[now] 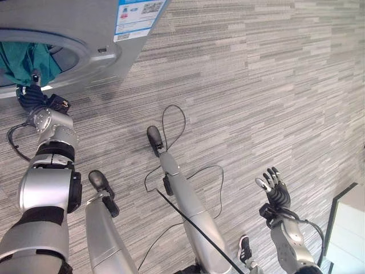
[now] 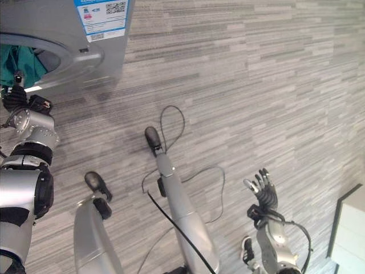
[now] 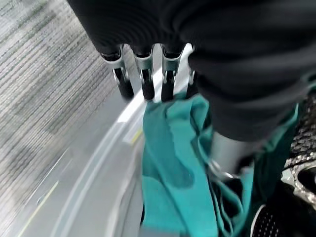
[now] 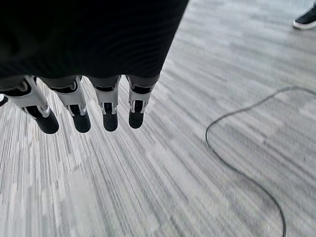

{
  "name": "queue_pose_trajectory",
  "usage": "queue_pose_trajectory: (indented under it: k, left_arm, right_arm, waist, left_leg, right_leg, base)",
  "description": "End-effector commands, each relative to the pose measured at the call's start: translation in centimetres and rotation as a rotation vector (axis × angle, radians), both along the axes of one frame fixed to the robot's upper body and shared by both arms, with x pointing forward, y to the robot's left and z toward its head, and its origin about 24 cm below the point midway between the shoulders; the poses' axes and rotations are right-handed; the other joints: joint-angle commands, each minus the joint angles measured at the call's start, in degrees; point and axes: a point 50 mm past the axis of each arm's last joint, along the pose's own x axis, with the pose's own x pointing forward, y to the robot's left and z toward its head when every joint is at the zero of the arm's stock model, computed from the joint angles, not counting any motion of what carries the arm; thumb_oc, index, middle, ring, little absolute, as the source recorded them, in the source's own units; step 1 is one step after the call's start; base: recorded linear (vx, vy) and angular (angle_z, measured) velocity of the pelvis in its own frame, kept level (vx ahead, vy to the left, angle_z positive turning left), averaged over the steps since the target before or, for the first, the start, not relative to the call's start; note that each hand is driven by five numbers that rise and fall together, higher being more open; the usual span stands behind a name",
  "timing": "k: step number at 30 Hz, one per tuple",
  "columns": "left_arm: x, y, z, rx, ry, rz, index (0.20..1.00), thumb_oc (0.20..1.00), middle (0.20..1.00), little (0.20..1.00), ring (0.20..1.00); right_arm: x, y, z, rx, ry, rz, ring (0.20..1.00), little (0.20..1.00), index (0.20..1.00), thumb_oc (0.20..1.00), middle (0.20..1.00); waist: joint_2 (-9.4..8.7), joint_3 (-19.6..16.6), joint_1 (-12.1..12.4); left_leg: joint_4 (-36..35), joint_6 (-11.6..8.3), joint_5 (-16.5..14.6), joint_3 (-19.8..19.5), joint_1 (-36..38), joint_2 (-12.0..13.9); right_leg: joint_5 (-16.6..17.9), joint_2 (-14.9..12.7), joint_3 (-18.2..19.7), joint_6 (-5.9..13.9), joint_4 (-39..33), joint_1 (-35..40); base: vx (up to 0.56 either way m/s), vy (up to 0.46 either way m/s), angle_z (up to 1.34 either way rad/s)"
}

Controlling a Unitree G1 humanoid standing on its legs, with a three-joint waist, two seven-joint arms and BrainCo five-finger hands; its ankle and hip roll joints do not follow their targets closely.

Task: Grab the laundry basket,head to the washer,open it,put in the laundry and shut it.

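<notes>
The grey washer (image 1: pixel 108 34) stands at the upper left with its round opening (image 1: pixel 77 54) uncovered. Teal laundry (image 1: pixel 25 60) hangs in that opening, partly over the rim. My left hand (image 1: pixel 33 94) reaches up to the lower rim, right under the cloth. In the left wrist view its fingers (image 3: pixel 143 74) are straight along the rim, and the teal laundry (image 3: pixel 168 163) lies against the palm and thumb. My right hand (image 1: pixel 276 191) hangs low on the right, over bare floor. Its fingers (image 4: pixel 108 108) are spread and hold nothing.
Grey striped carpet (image 1: pixel 256 85) stretches from the washer to the right. A white cabinet corner (image 1: pixel 348 222) stands at the lower right. A dark shoe (image 1: pixel 244 248) of a person rests on the floor near my right arm.
</notes>
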Motion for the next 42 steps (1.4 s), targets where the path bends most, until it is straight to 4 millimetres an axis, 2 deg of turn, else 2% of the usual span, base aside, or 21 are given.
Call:
queue_pose_trajectory:
  k: [1, 6, 9, 10, 14, 17, 18, 19, 25, 26, 27, 30, 33, 34, 35, 36, 37, 38, 39, 41, 42]
  left_arm:
    - [-0.7, 0.2, 7.7, 0.205, -0.220, -0.015, 0.200, 0.200, 0.200, 0.200, 0.200]
    - [0.1, -2.4, 9.6, 0.253, -0.291, -0.087, 0.200, 0.200, 0.200, 0.200, 0.200]
    - [0.6, -4.1, 10.6, 0.274, -0.331, -0.156, 0.200, 0.200, 0.200, 0.200, 0.200]
    - [0.6, -4.5, 11.0, 0.292, -0.343, -0.179, 0.200, 0.200, 0.200, 0.200, 0.200]
    - [0.4, -5.1, 11.9, 0.338, -0.384, -0.215, 0.200, 0.200, 0.200, 0.200, 0.200]
    - [0.1, -5.1, 13.0, 0.353, -0.409, -0.220, 0.200, 0.200, 0.200, 0.200, 0.200]
    - [-0.2, -5.1, 13.9, 0.365, -0.436, -0.212, 0.200, 0.200, 0.200, 0.200, 0.200]
    - [-0.9, -6.0, 16.0, 0.371, -0.546, -0.240, 0.200, 0.200, 0.200, 0.200, 0.200]
    - [-2.1, -7.3, 17.0, 0.382, -0.691, -0.282, 0.200, 0.200, 0.200, 0.200, 0.200]
    - [-1.9, -7.1, 16.6, 0.377, -0.666, -0.272, 0.507, 0.507, 0.507, 0.507, 0.507]
    - [-1.4, -6.5, 16.1, 0.396, -0.583, -0.234, 1.000, 1.000, 1.000, 1.000, 1.000]
    - [0.0, -4.2, 14.3, 0.585, -0.224, -0.158, 1.000, 1.000, 1.000, 1.000, 1.000]
    - [1.0, -4.6, 12.1, 0.587, -0.138, -0.183, 1.000, 1.000, 1.000, 1.000, 1.000]
    - [1.3, -4.3, 9.3, 0.572, -0.093, -0.199, 1.000, 1.000, 1.000, 1.000, 1.000]
    - [1.3, -4.3, 9.1, 0.570, -0.091, -0.198, 1.000, 1.000, 1.000, 1.000, 1.000]
    - [1.3, -4.4, 7.5, 0.542, -0.084, -0.214, 1.000, 1.000, 1.000, 1.000, 1.000]
    - [1.1, -4.0, 3.8, 0.487, -0.044, -0.237, 1.000, 1.000, 1.000, 1.000, 1.000]
    - [1.1, -4.2, 2.0, 0.457, -0.028, -0.256, 1.000, 1.000, 1.000, 1.000, 1.000]
    - [1.0, -4.2, 1.8, 0.455, -0.027, -0.255, 1.000, 1.000, 1.000, 1.000, 1.000]
    - [0.5, -4.5, -1.7, 0.372, -0.012, -0.287, 1.000, 1.000, 1.000, 1.000, 1.000]
    - [0.4, -4.5, -1.9, 0.369, -0.010, -0.285, 1.000, 1.000, 1.000, 1.000, 1.000]
  right_arm:
    - [-0.8, -1.8, 1.0, -0.028, -0.046, -0.034, 1.000, 1.000, 1.000, 1.000, 1.000]
    - [-1.2, -1.8, 0.8, -0.039, -0.026, -0.019, 1.000, 1.000, 1.000, 1.000, 1.000]
    - [-1.4, -2.0, 0.5, -0.054, 0.002, -0.011, 1.000, 1.000, 1.000, 1.000, 1.000]
    - [-1.5, -2.2, 0.3, -0.059, 0.017, -0.015, 1.000, 1.000, 1.000, 1.000, 1.000]
    - [-2.0, -2.7, -0.5, -0.072, 0.069, -0.034, 1.000, 1.000, 1.000, 1.000, 1.000]
    - [-2.2, -3.0, -0.8, -0.077, 0.094, -0.041, 1.000, 1.000, 1.000, 1.000, 1.000]
    - [-2.4, -3.1, -1.0, -0.079, 0.106, -0.045, 1.000, 1.000, 1.000, 1.000, 1.000]
    - [-2.6, -3.5, -1.3, -0.076, 0.122, -0.062, 1.000, 1.000, 1.000, 1.000, 1.000]
    - [-2.5, -3.9, -1.4, -0.092, 0.126, -0.085, 1.000, 1.000, 1.000, 1.000, 1.000]
    - [-2.6, -3.8, -1.3, -0.096, 0.125, -0.074, 1.000, 1.000, 1.000, 1.000, 1.000]
    - [-2.7, -3.8, -1.4, -0.111, 0.136, -0.056, 1.000, 1.000, 1.000, 1.000, 1.000]
    - [-2.5, -4.1, -0.6, -0.128, 0.108, -0.032, 1.000, 1.000, 1.000, 1.000, 1.000]
    - [-2.7, -4.0, -0.9, -0.106, 0.112, -0.042, 1.000, 1.000, 1.000, 1.000, 1.000]
    - [-2.7, -3.8, -0.9, -0.099, 0.105, -0.041, 1.000, 1.000, 1.000, 1.000, 1.000]
    - [-2.8, -3.8, -0.9, -0.102, 0.107, -0.040, 1.000, 1.000, 1.000, 1.000, 1.000]
    - [-2.8, -3.8, -0.9, -0.099, 0.106, -0.045, 1.000, 1.000, 1.000, 1.000, 1.000]
    - [-2.8, -3.6, -1.1, -0.098, 0.109, -0.057, 1.000, 1.000, 1.000, 1.000, 1.000]
    - [-2.7, -3.7, -1.3, -0.100, 0.119, -0.062, 1.000, 1.000, 1.000, 1.000, 1.000]
    - [-2.8, -3.7, -1.3, -0.102, 0.121, -0.061, 1.000, 1.000, 1.000, 1.000, 1.000]
    - [-2.5, -3.5, -1.3, -0.102, 0.115, -0.077, 1.000, 1.000, 1.000, 1.000, 1.000]
    - [-2.5, -3.6, -1.3, -0.105, 0.118, -0.076, 1.000, 1.000, 1.000, 1.000, 1.000]
  waist:
    - [1.24, -0.5, -0.5]
    - [2.12, -0.2, 0.5]
    - [3.97, 0.0, 1.8]
    - [5.36, 0.1, 2.7]
    - [6.99, 0.8, 4.3]
    - [7.48, 1.1, 4.8]
    - [7.67, 1.2, 5.0]
    - [8.19, 1.3, 5.3]
    - [8.18, 2.2, 5.5]
    - [8.01, 2.4, 5.5]
    - [8.07, 2.6, 5.3]
    - [8.18, 3.2, 4.8]
    - [8.69, 4.1, 4.8]
    - [8.69, 4.9, 5.1]
    - [8.77, 4.8, 5.0]
    - [8.89, 5.1, 5.2]
    - [8.89, 6.0, 5.8]
    - [9.00, 6.3, 6.1]
    - [9.04, 6.3, 6.0]
    - [9.19, 6.6, 6.7]
    - [9.25, 6.6, 6.5]
  left_leg:
    - [-1.0, 3.42, -5.6, 2.3, 6.6, -1.4]
    - [-2.2, 3.47, -5.1, 2.3, 7.4, -2.3]
    - [-3.6, 3.56, -4.6, 2.8, 8.9, -3.4]
    - [-4.7, 3.49, -4.1, 2.9, 10.1, -4.0]
    - [-7.4, 3.29, -3.1, 3.5, 13.7, -5.0]
    - [-8.4, 3.12, -2.6, 3.8, 15.4, -5.4]
    - [-9.1, 3.01, -2.3, 3.7, 16.3, -5.6]
    - [-9.7, 2.80, -1.8, 3.6, 17.2, -6.1]
    - [-9.7, 2.41, -1.4, 3.4, 17.3, -6.5]
    - [-9.6, 2.41, -1.3, 3.4, 17.0, -6.5]
    - [-9.6, 2.37, -1.1, 3.3, 16.6, -6.5]
    - [-9.1, 2.31, -0.8, 3.4, 15.2, -6.4]
    - [-9.0, 2.24, -0.3, 3.5, 14.5, -6.5]
    - [-9.4, 2.26, -0.1, 3.6, 14.8, -6.6]
    - [-9.4, 2.26, -0.1, 3.6, 14.9, -6.6]
    - [-9.5, 2.31, -0.1, 3.7, 15.1, -6.7]
    - [-9.8, 2.41, 0.2, 4.2, 15.8, -6.6]
    - [-9.9, 2.43, 0.2, 4.4, 16.3, -6.6]
    - [-9.9, 2.42, 0.2, 4.4, 16.4, -6.6]
    - [-10.8, 2.32, 0.7, 4.5, 17.4, -6.6]
    - [-10.9, 2.32, 0.8, 4.5, 17.6, -6.7]
  right_leg:
    - [-3.0, 0.0, -1.8, 2.76, -1.0, 2.4]
    - [-2.6, -0.5, -2.0, 2.91, -1.7, 3.0]
    - [-2.7, -1.2, -1.6, 2.89, -1.7, 4.0]
    - [-2.8, -1.7, -1.5, 2.90, -1.4, 4.6]
    - [-2.9, -3.0, -1.4, 3.09, -1.5, 7.3]
    - [-3.0, -3.6, -1.3, 3.20, -1.6, 8.8]
    - [-3.1, -3.9, -1.3, 3.27, -1.6, 9.6]
    - [-3.4, -4.3, -1.4, 3.26, -1.6, 10.4]
    - [-3.7, -4.5, -1.8, 2.81, -2.1, 11.4]
    - [-3.6, -4.5, -1.8, 2.68, -2.4, 11.4]
    - [-3.4, -4.4, -1.7, 2.57, -2.8, 11.3]
    - [-3.0, -4.4, -1.3, 2.49, -2.7, 10.3]
    - [-2.6, -4.3, -1.0, 2.56, -2.7, 9.5]
    - [-2.4, -4.2, -0.8, 2.54, -2.7, 9.3]
    - [-2.4, -4.2, -0.7, 2.54, -2.7, 9.4]
    - [-2.4, -4.2, -0.6, 2.43, -2.6, 9.3]
    - [-2.6, -4.1, -0.6, 2.32, -2.1, 9.5]
    - [-2.7, -4.0, -0.5, 2.22, -1.8, 9.7]
    - [-2.7, -4.0, -0.4, 2.22, -1.8, 9.7]
    - [-3.0, -4.0, -0.4, 1.98, -1.6, 10.4]
    - [-3.0, -4.0, -0.4, 1.98, -1.7, 10.5]
  base:
    - [0.01, 0.003, 0.08]
    - [0.01, 0.007, 0.04]
    - [0.00, 0.055, 0.04]
    - [0.00, 0.030, 0.10]
    - [-0.02, 0.030, 0.10]
    - [-0.03, 0.010, 0.14]
    - [0.00, 0.000, 0.00]
    - [0.00, 0.000, 0.00]
    - [-0.02, -0.013, 0.09]
    - [-0.02, -0.022, 0.10]
    - [-0.03, -0.026, 0.04]
    - [-0.01, 0.004, -0.01]
    - [0.00, 0.000, 0.00]
    - [0.00, 0.000, 0.00]
    - [0.00, 0.000, 0.00]
    - [0.00, 0.026, -0.05]
    - [-0.01, 0.024, -0.10]
    - [-0.01, 0.020, -0.16]
    - [-0.01, -0.012, -0.16]
    - [-0.01, -0.022, -0.10]
    - [-0.01, -0.037, -0.05]
